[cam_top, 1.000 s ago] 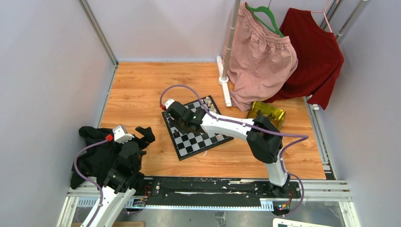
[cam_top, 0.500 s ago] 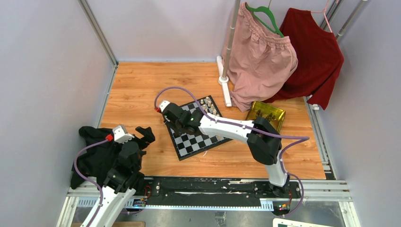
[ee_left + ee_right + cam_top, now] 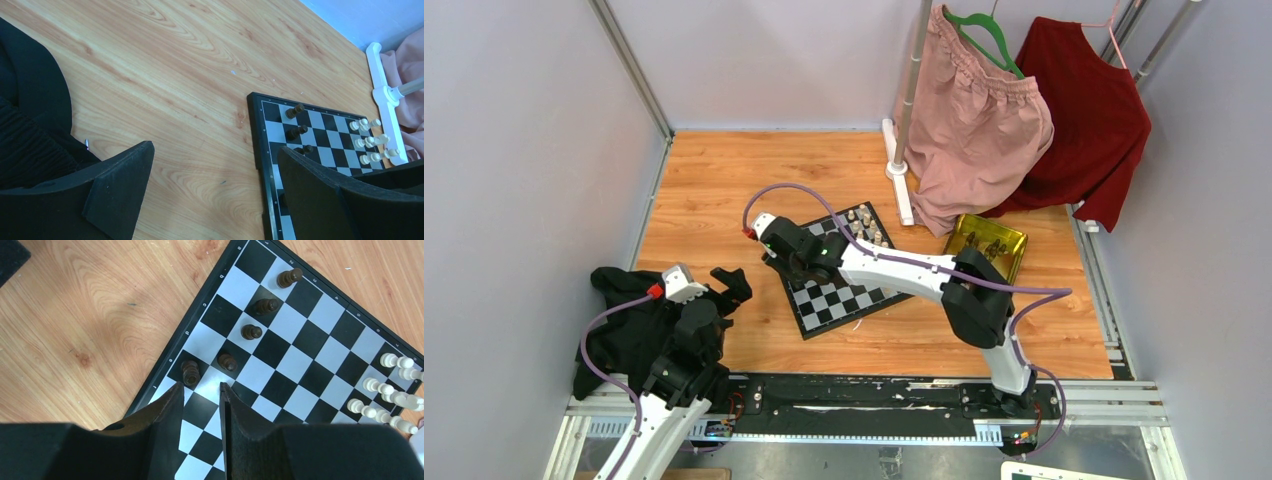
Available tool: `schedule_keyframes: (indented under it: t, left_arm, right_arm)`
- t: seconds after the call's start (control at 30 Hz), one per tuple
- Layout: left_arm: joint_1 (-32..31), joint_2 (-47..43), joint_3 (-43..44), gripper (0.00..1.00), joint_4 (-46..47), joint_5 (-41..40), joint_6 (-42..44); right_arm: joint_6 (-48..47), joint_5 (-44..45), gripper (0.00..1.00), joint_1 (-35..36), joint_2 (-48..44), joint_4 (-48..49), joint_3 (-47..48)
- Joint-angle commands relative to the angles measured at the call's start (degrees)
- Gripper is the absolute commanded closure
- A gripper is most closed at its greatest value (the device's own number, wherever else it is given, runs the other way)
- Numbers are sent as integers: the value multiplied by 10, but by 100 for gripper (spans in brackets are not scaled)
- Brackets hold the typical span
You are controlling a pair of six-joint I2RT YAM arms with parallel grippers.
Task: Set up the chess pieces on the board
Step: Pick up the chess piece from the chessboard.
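Right gripper (image 3: 201, 390) hangs low over the left side of the chessboard (image 3: 300, 365). Its jaws stand a narrow gap apart, and only checkered squares show between them, so it holds nothing. Five dark chess pieces (image 3: 250, 332) stand upright in a slanting line along the board's left side. The closest piece (image 3: 190, 372) sits just beyond one fingertip and beside the gap, not inside it, on a square against the board's left edge. Cream pieces (image 3: 374, 385) cluster at the board's opposite, far-right side.

Most dark pieces are not on the board. A gold tray (image 3: 1020, 240) lies to the right of the board, well apart from this gripper, with the whole board between them. Small dark shapes show inside it, too small to name.

Left gripper (image 3: 215, 195) rests at the near left by a black cloth (image 3: 619, 320), its jaws spread wide and empty. It is farther from the tray than the right arm's base is.

Fetching another piece probably means the right arm swinging back rightward across the board, lifting clear of the standing pieces first.
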Motion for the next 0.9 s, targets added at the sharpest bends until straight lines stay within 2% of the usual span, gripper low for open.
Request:
schedule_keyframes:
  t: [0.0,0.87]
  left_arm:
    - [-4,-29,-7,0,0,-6,2]
    - [-4,-29,-8,0,4,0,6]
  right_arm:
    - [-9,-13,63,6,21,-8,22]
    - [-9,-23,67,4,72,-8,45]
